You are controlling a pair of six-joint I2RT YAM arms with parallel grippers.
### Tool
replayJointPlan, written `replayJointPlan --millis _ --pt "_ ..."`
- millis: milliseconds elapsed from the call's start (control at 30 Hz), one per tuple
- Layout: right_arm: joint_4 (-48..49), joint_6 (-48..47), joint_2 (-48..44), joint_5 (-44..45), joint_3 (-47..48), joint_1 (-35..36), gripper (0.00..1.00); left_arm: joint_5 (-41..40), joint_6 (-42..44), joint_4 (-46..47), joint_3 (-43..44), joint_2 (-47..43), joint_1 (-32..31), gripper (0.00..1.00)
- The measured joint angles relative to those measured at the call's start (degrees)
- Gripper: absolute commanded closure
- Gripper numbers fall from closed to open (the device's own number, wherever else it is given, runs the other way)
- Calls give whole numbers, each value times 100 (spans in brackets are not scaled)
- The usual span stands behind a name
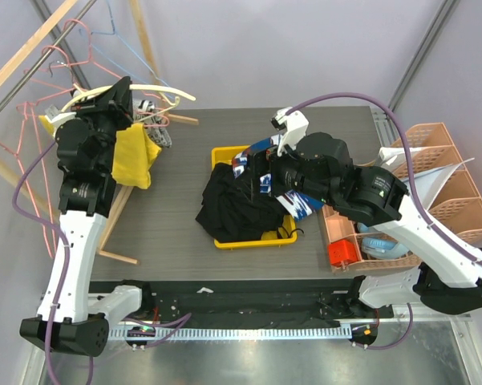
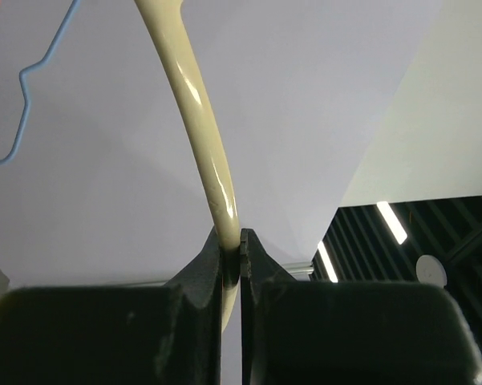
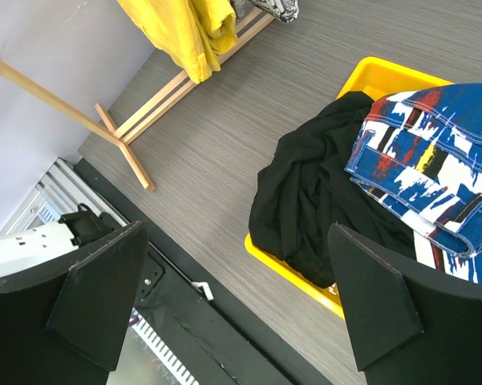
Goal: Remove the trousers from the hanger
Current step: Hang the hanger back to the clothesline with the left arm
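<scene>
At the upper left of the overhead view, our left gripper (image 2: 232, 258) is clamped shut on the cream hanger (image 2: 204, 152), holding it up beside the yellow garment (image 1: 136, 152) on the wooden rack (image 3: 124, 148); we see nothing hanging from it. At centre, the patterned trousers (image 3: 433, 160) lie over a black garment (image 3: 313, 192) in the yellow bin (image 3: 385, 80), so we judge them freed. Above them our right gripper (image 3: 241, 289) hovers, jaws spread wide and empty.

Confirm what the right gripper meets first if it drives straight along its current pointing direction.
Likely the yellow garment on the wooden rack; it lies ahead of the open right gripper in the wrist view. Depth is unclear, so it could land on the table just beside it.
</scene>
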Motion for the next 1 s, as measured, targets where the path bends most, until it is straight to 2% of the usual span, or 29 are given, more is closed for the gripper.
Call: replayJointPlan --millis 267,633,1000 --pt "-31 -2 0 -2 50 -7 0 212 -264 422 -90 61 157 100" --pt "-70 -48 92 -133 101 -15 0 592 855 273 -50 -374 168 100" --pt "-83 -44 96 -197 101 -15 0 105 1423 -422 337 -649 168 100"
